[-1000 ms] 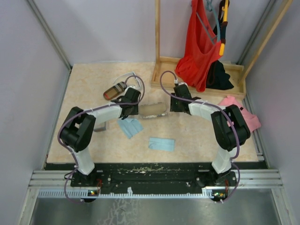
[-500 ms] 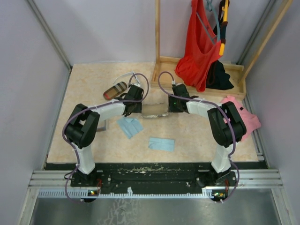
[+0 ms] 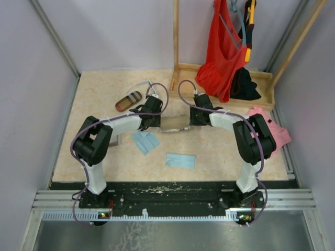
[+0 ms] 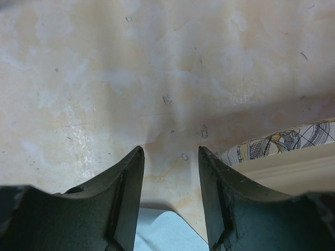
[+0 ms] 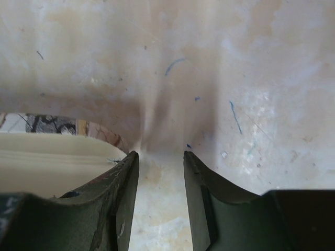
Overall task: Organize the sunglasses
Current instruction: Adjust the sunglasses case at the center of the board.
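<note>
Beige speckled stone makes up the bench point(image 3: 104, 94), and from above both arms reach in to its middle, where a grey-patterned case point(image 3: 174, 123) lies open between them. The left hand point(image 3: 152, 119) is at the case's left end and the right hand point(image 3: 194, 117) at its right end. A brown-striped case point(image 3: 128, 101) lies further back on the left. Just behind it is a thin pale loop that I take for the pale sunglasses point(image 3: 136, 86), right behind the left hand and partly hidden by it. The dark wire pair I cannot pick out with any certainty. Two light blue cloths point(image 3: 145, 141) point(image 3: 180, 160) lie nearer the arm bases.

In the left wrist view the left hand point(image 4: 171, 151) is released, its fingers point(image 4: 128, 183) spread with only bare bench between them. The patterned case point(image 4: 285, 141) runs just outside the right-side finger, and whether they touch I cannot tell. A corner of blue cloth point(image 4: 157, 235) shows below.

In the right wrist view the right hand point(image 5: 160, 154) is likewise released over bare bench, with the case's cream lining point(image 5: 47, 151) against the outer side of its left finger.

I judge the task to be at an early stage. The patterned case is open, and the little of its lining that shows is bare. No glasses are held or stowed. Both pairs are left to be fetched and put away.
</note>
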Available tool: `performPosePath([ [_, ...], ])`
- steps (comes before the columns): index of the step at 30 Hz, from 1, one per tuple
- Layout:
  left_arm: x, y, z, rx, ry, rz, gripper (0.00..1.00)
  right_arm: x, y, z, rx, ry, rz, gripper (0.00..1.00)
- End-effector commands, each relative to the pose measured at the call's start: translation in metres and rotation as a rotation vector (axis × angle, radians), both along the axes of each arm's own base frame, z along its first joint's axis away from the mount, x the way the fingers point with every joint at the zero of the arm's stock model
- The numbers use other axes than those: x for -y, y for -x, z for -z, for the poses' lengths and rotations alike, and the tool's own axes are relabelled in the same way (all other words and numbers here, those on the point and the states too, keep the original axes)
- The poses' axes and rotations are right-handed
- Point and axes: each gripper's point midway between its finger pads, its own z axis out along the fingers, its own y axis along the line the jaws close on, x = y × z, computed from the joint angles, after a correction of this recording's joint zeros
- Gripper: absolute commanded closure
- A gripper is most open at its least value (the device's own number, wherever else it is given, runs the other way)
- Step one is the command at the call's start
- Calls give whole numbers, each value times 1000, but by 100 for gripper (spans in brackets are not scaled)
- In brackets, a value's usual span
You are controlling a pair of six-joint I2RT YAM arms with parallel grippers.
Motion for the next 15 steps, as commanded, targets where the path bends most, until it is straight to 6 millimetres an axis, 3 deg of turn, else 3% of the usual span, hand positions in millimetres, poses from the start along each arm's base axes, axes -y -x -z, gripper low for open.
performPosePath([
  [1, 2, -2, -12, 32, 6, -12, 47, 12, -7, -36, 99, 11, 34, 59],
  [8, -17, 8, -46, 96, 23, -71, 43, 49, 11, -75, 205, 40, 137, 57],
  [12, -10, 39, -53, 83, 106, 15, 43, 48, 41, -81, 196, -28, 114, 56],
  [15, 14, 73, -59, 87, 149, 132, 43, 44, 71, -70, 152, -58, 83, 52],
])
